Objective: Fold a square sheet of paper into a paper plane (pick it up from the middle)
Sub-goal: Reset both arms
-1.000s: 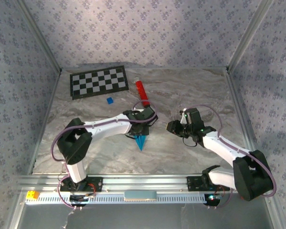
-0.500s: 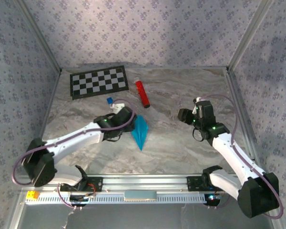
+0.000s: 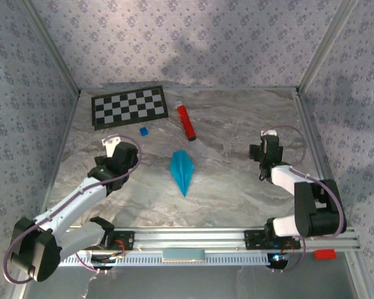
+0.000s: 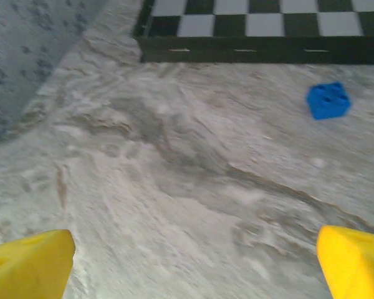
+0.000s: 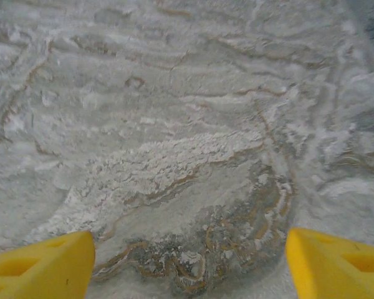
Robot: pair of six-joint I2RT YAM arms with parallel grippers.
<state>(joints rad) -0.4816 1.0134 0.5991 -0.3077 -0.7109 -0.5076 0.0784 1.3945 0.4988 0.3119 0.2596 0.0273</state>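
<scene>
Overhead we see the paper plane (image 3: 182, 172) on our marbled desk (image 3: 237, 118). The left wrist catches a blue block (image 4: 328, 100). Both jaws stand wide, holding nothing.

both arms bent low, left pincer (image 4: 193, 261) and right pincer (image 5: 190, 261) spread wide, empty.

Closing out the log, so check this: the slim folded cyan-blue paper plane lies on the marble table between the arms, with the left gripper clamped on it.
Wrong on the grip. The left gripper stands open and apart from the folded cyan-blue paper plane, as the top external view shows. The plane does lie on the marble table between the arms.
</scene>
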